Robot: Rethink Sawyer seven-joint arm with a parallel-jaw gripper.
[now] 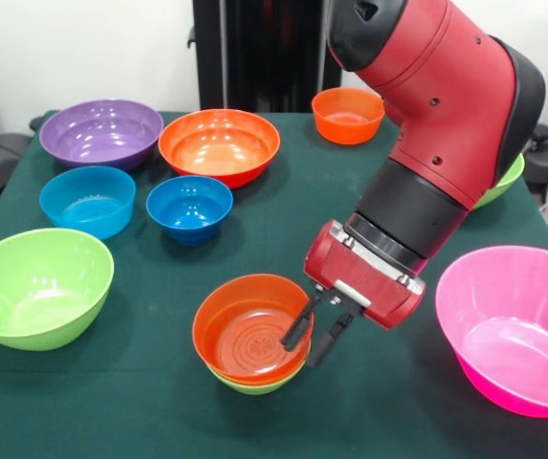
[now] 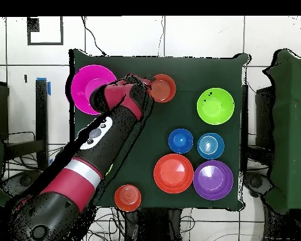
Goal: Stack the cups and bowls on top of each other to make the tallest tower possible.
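The tower is an orange bowl (image 1: 245,330) nested in a lime green bowl (image 1: 254,385) at the table's front middle; it also shows in the overhead view (image 2: 163,88). My gripper (image 1: 312,338) is tilted down at the orange bowl's right rim, one finger inside the bowl and one outside, closed on the rim. In the overhead view the gripper (image 2: 150,88) sits between this bowl and the pink bowl (image 2: 87,85). The other bowls stand singly.
A large lime green bowl (image 1: 36,285) stands front left, a pink bowl (image 1: 515,325) front right. Light blue (image 1: 87,199), footed blue (image 1: 189,207), purple (image 1: 101,132), large orange (image 1: 219,143) and small orange (image 1: 348,114) bowls stand further back. A green bowl (image 1: 505,182) is half hidden behind the arm.
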